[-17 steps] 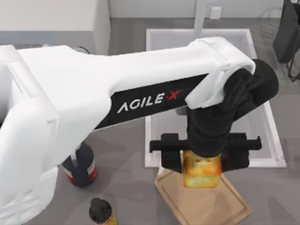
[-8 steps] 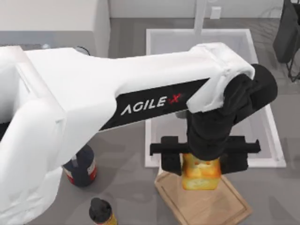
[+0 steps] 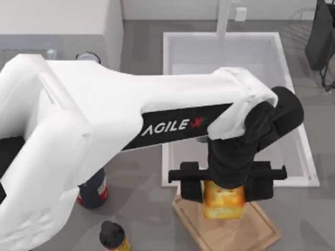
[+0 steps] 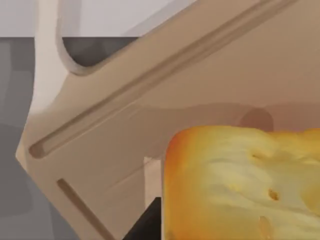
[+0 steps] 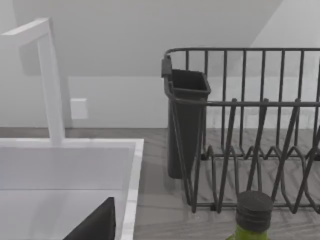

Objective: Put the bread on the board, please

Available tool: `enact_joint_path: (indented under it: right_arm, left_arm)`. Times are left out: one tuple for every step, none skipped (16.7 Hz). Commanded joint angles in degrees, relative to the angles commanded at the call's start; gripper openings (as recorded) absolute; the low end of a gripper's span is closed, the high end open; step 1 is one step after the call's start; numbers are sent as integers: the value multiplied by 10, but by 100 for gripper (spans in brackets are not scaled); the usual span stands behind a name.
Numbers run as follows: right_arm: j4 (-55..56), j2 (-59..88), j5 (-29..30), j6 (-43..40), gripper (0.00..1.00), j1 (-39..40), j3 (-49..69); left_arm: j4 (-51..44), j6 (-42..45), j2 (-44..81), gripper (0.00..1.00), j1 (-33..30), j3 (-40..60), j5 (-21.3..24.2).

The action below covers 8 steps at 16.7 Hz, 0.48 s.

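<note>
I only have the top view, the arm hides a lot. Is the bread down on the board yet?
Observer: Not yet. In the left wrist view the bread hangs over the board, its shadow falling on the wood.
Operator: Is it over the groove?
Observer: No, the groove runs clear beside the bread.
Operator: What does the right wrist camera see?
Observer: A dark dish rack beside the sink, with a green bottle in front.
</note>
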Motion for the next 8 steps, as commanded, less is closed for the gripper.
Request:
enact_joint_path:
  right_arm:
    - [0,0,0,0,100,0,0]
    - [0,0,0,0,100,0,0]
    - [0,0,0,0,100,0,0]
    - [0,0,0,0,100,0,0]
    - [0,0,0,0,100,0,0]
    - [0,0,0,0,100,0,0]
    - [0,0,0,0,100,0,0]
    - [0,0,0,0,100,0,0]
  left_arm:
    - [5,0,3,0,0,-5,0]
    - [7,0,6,0,0,-8,-1]
    - [7,0,6,0,0,-8,-1]
    - [7,0,6,0,0,-8,-1]
    - [7,0,6,0,0,-8,-1]
    - [7,0,6,0,0,-8,-1]
    - [7,0,6,8,0,-8,-1]
    - [7,0,6,15,0,-8,-1]
